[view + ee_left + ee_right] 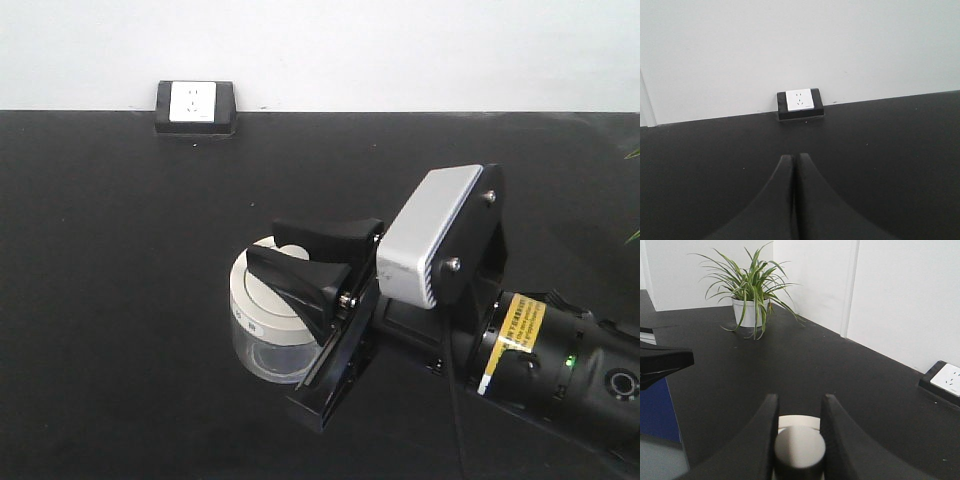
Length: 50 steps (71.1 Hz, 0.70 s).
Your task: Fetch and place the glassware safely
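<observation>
The glass jar (262, 335) hangs upright above the black table (110, 300), and the right gripper (268, 242) is closed on the knob (800, 447) of its cream lid (250, 298) — one finger on each side — while the left gripper (793, 159) holds nothing, its two fingers pressed together over the table.

The right gripper (268, 242) covers the side of the jar (255, 350) next to it, and its arm (560, 370) runs off the edge. From the wrist, only a blurry knob (800, 447) and a strip of lid (796, 421) show between the fingers (757, 440); the glass hides below them. The left gripper (793, 161) is cut off at the bottom.
</observation>
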Motion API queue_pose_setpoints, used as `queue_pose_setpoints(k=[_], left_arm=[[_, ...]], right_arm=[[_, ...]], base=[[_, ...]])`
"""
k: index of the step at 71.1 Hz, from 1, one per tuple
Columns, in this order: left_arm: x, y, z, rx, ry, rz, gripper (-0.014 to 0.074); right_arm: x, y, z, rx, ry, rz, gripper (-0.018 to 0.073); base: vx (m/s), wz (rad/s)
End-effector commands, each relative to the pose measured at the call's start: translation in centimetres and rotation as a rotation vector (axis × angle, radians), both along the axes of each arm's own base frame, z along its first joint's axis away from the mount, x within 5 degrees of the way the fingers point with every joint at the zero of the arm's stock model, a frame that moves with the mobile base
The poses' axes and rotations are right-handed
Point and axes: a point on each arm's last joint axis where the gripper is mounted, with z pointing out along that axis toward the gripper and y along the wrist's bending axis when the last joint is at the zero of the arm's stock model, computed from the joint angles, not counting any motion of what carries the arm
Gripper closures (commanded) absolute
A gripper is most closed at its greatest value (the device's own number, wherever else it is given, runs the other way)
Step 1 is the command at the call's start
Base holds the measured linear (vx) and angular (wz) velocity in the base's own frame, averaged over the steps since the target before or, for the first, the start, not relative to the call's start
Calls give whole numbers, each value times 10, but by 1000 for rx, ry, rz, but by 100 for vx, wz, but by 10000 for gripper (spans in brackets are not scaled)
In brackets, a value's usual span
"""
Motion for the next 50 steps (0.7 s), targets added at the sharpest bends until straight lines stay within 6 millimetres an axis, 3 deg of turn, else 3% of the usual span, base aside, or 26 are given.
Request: queue_pose_setpoints(k=[1,50], left_arm=[[0,0,16,-16,-91,-6,603],[0,0,16,-16,-91,-6,603]], right_arm=[[-6,-2,26,121,-80,36,563],[-6,-2,25,118,-79,34,563]], base=[[4,0],[1,1]])
